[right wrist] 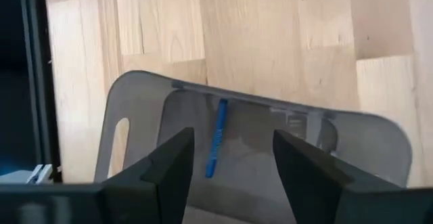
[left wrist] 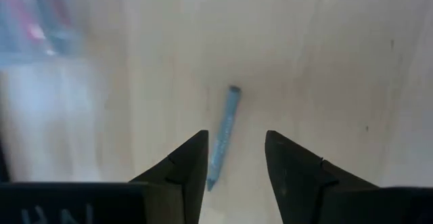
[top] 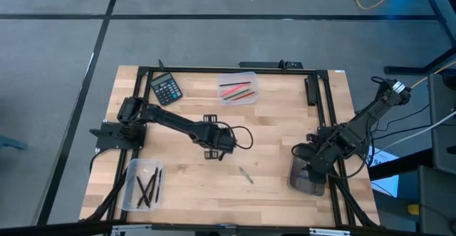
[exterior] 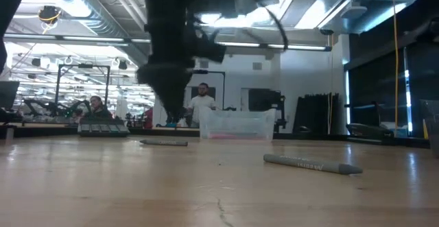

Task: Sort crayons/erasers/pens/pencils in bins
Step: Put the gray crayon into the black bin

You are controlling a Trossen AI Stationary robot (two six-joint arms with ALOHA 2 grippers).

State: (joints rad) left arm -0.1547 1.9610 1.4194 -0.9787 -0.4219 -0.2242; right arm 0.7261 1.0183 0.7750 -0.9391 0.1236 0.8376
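A grey-blue crayon (left wrist: 223,135) lies flat on the wood table, also in the low view (exterior: 163,142). My left gripper (left wrist: 237,146) is open above it, a finger on either side, touching nothing; it shows mid-table in the high view (top: 223,147). A second grey crayon (top: 246,175) lies nearer the front edge (exterior: 312,164). My right gripper (right wrist: 233,143) is open and empty over the smoky grey bin (right wrist: 379,149), which holds a blue stick (right wrist: 216,146). A clear bin (top: 237,88) with red, pink and green sticks stands at the far edge. Another clear bin (top: 144,184) with black sticks stands near left.
A black calculator (top: 166,88) lies at the far left, beside the far clear bin. A black metal frame (top: 329,108) runs around the table's edges. In the low view, people (exterior: 202,103) show in the room beyond the table.
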